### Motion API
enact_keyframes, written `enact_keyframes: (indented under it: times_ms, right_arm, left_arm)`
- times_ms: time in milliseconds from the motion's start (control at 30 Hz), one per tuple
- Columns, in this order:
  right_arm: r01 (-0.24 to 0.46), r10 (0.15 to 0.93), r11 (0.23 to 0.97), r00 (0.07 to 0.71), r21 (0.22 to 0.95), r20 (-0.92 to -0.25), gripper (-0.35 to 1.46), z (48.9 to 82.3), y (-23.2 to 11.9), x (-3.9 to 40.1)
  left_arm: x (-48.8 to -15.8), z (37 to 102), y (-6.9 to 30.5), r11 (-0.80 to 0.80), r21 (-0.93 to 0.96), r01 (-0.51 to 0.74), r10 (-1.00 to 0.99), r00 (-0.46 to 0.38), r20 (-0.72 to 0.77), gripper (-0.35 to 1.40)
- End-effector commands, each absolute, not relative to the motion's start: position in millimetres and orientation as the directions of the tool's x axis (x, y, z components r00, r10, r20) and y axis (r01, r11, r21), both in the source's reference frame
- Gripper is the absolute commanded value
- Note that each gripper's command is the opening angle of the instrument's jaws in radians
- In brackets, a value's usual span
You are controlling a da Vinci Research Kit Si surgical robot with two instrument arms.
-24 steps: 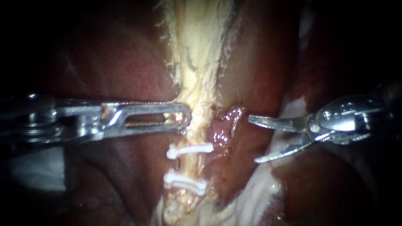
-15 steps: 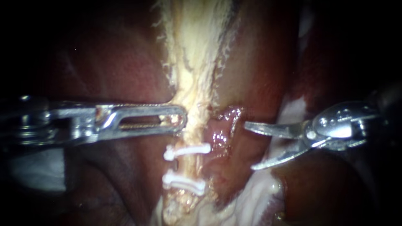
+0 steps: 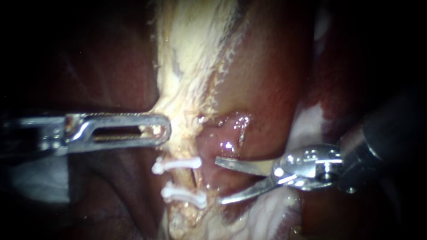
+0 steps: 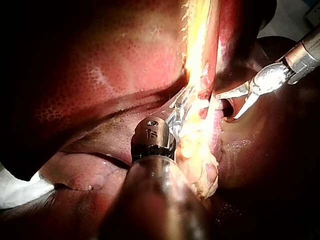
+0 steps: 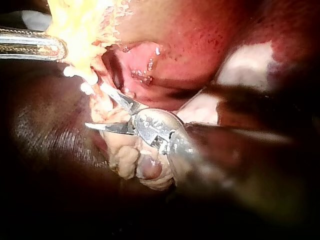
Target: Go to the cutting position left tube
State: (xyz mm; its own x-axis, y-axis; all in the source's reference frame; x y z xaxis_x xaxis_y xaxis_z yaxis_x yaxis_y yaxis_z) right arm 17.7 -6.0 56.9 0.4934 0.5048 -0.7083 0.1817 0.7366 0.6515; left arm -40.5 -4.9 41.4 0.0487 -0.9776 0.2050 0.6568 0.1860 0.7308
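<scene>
A pale tube runs down from the yellowish-white tissue band and carries two white clips, an upper one and a lower one. My left instrument holds the pale tissue just above the upper clip, jaws shut on it; it also shows in the left wrist view. My right instrument has two curved blades standing open. Their tips lie just right of the tube, one level with each clip, apart from it. The right wrist view shows the open blades beside the clips.
Dark red liver lies left and right of the pale band. A glistening pink fold sits right of the tube, above the upper blade. White tissue lies under the right instrument. White gauze shows at the left.
My right instrument has moved left and down, its open blades now close beside the clipped tube. My left instrument has drawn the pale tissue to the left.
</scene>
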Motion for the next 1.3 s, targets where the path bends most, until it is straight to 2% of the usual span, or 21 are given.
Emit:
enact_keyframes:
  times_ms: [33,300,1300]
  right_arm:
    - [0.183,0.507,0.732,0.498,0.656,-0.704,1.42,57.2,-6.2,18.1]
    - [0.187,0.512,0.717,0.513,0.671,-0.689,1.42,59.2,-7.2,20.1]
    - [0.208,0.521,0.683,0.534,0.700,-0.667,1.42,62.2,-8.4,25.0]
  left_arm:
    - [-40.5,41.3,-4.9,0.186,0.731,0.657,-0.978,0.048,0.205,-0.35]
    - [-40.2,41.1,-4.9,0.186,0.730,0.657,-0.977,0.048,0.206,-0.35]
    - [-39.9,40.6,-4.8,0.184,0.729,0.659,-0.977,0.041,0.209,-0.35]
